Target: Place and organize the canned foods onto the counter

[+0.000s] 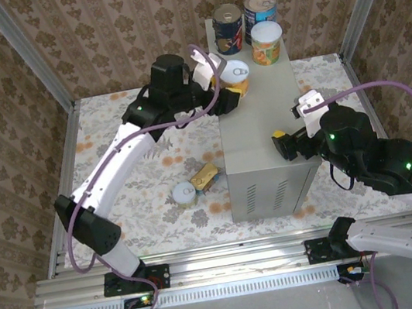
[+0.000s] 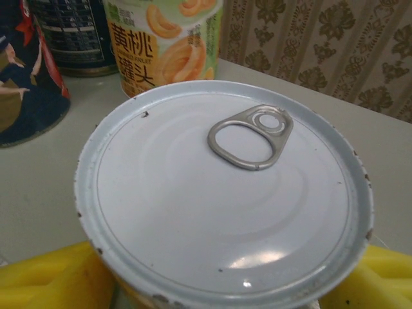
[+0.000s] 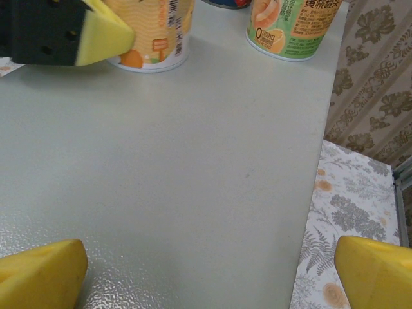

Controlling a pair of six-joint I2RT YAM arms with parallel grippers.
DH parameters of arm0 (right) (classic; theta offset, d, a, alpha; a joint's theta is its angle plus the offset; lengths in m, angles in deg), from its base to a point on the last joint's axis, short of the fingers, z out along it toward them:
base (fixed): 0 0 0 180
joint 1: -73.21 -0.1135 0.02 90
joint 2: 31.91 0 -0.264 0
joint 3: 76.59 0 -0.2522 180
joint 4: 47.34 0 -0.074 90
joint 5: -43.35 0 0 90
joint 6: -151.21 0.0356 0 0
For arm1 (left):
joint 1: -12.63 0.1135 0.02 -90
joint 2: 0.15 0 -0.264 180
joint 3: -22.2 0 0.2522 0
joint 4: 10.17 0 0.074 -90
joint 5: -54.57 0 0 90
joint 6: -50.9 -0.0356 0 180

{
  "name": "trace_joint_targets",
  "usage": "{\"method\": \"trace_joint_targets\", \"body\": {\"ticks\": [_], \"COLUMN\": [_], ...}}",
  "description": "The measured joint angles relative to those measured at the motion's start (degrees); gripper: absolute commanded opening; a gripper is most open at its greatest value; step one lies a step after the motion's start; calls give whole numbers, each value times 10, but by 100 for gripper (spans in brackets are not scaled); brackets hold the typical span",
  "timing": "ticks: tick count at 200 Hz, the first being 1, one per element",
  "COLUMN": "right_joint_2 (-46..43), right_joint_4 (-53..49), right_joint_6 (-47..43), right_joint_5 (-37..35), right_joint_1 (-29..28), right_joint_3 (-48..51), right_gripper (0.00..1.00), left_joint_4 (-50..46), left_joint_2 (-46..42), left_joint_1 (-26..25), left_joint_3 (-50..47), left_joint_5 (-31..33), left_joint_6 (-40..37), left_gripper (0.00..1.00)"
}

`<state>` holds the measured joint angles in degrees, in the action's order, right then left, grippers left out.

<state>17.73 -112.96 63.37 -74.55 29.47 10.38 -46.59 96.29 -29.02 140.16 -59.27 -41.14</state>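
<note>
The orange can (image 2: 225,206) has a lid of smooth whitish coated metal with a soft sheen, faint pressed rings and dark specks along the rim. Its pull ring (image 2: 251,136) is duller, brushed-looking metal. The peach can (image 2: 167,45) wears a glossy printed label. The counter (image 3: 193,161) top is matt grey painted metal, pebbled at its near end. The finger pads (image 3: 38,273) look like matt yellow foam.

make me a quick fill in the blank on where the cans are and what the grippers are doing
1. ____ round cans stand on the counter.
2. The can in the left gripper has an ____ label.
3. On the floral floor, a loose can lies beside a flat ____ tin.
4. The right gripper has its jaws ____.
Missing words: four, orange, gold, open.
</note>
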Motion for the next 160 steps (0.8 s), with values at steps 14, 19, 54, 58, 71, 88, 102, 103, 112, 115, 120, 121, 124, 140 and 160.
{"method": "trace_joint_targets", "body": {"ticks": [14,19,54,58,71,88,102,103,112,115,120,121,124,140,160], "right_joint_2": [-2,-3,-10,-10,-13,-14,-16,-16,-16,-17,-17,-17,-17,-18,-18], "right_joint_4": [0,0,0,-1,-1,-1,-1,-1,-2,-2,-3,-3,-3,-3,-3], "right_joint_6": [0,0,0,0,1,2,3,3,3,3,3,3,3,5,7], "right_joint_5": [0,0,0,0,-2,-2,-2,-2,-2,-2,-2,-2,-2,-3,-4], "right_joint_1": [0,0,0,0,0,1,1,1,1,1,1,1,1,1,1], "right_joint_3": [0,0,0,0,0,0,0,0,0,0,0,0,0,0,0], "right_gripper": [100,100,100,100,100,100,100,100,100,100,100,100,100,100,100], "left_joint_4": [9,13,39,42,43,50,55,55,57,57,59,59,60,69,80], "left_joint_2": [14,19,41,44,53,65,70,70,72,72,73,73,74,80,90], "left_joint_1": [2,3,9,9,9,9,9,9,9,9,9,9,9,9,9], "left_joint_3": [12,15,28,29,35,42,46,46,48,48,48,48,49,51,58], "left_joint_5": [5,7,12,12,14,15,16,16,18,18,18,18,18,20,22], "left_joint_6": [0,0,4,4,7,8,9,9,10,10,10,10,10,10,12], "left_gripper": [75,74,80,82,87,90,90,90,90,89,89,89,88,84,81]}}
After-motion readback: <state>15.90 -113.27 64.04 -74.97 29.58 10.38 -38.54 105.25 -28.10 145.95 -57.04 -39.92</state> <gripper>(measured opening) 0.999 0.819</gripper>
